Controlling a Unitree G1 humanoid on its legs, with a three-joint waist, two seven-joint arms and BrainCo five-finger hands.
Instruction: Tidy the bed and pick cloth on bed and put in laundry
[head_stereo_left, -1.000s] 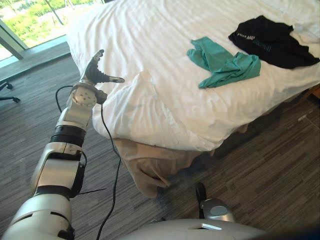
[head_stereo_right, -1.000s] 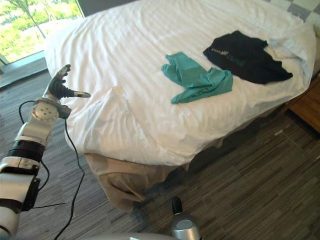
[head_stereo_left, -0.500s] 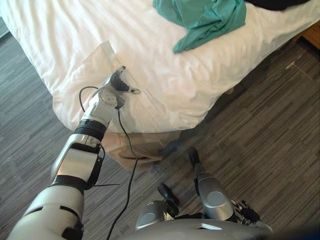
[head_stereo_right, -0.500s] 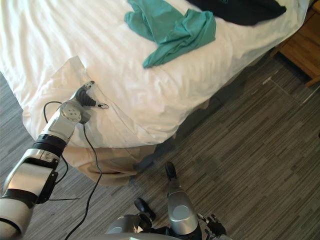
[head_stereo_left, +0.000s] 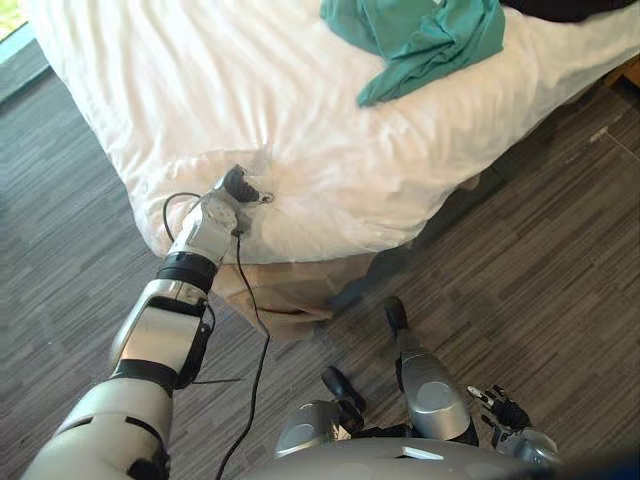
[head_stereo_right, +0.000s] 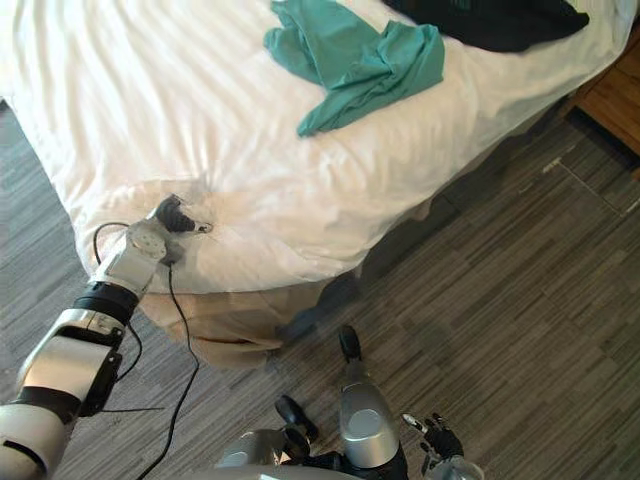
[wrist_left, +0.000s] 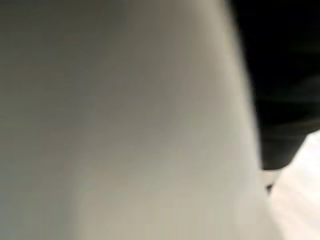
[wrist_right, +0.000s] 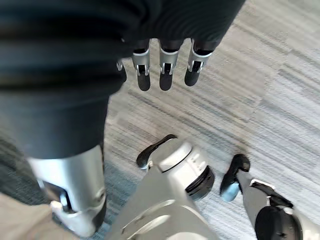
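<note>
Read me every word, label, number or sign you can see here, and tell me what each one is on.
None: no word, number or sign can be read.
Black cloth: if the part in view carries any print, it is too small to read.
Green cloth: plain, no lettering.
White bedcover: plain, no lettering.
Grey floor: striped pattern, no signs.

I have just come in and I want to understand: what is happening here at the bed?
The robot's left hand is on the rumpled near corner of the white duvet, apparently tidying it. A green cloth and a black cloth lie farther up on it, not yet picked up. The right hand hangs open over the floor.
</note>
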